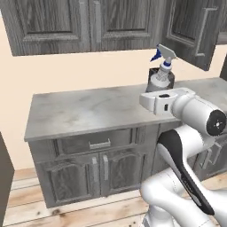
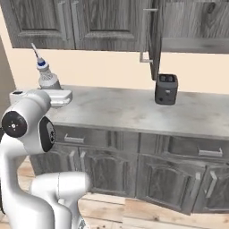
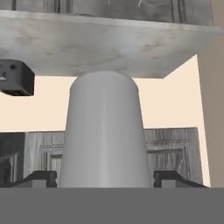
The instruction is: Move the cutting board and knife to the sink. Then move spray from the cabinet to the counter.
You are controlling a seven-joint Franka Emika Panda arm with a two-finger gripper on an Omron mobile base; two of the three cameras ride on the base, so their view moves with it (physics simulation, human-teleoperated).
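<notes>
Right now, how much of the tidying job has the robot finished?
The spray bottle is already out of the wall cabinet, whose door hangs open. It sits upright between the gripper's wide-set jaws, in front of the counter. Setting it down on the stone remains. The pictures can't tell whether the board and knife were moved.

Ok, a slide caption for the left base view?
Gripper holds the spray in front of the counter.

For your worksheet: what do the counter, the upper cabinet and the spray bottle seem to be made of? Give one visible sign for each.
Counter: looks like polished stone, from its grey-white marbling and thin edge.
Cabinet: looks like dark stained wood, from the grain lines and panelled doors.
Spray: probably smooth plastic, from its plain pale grey body, white neck and blue trigger; rendered, so uncertain.
</notes>
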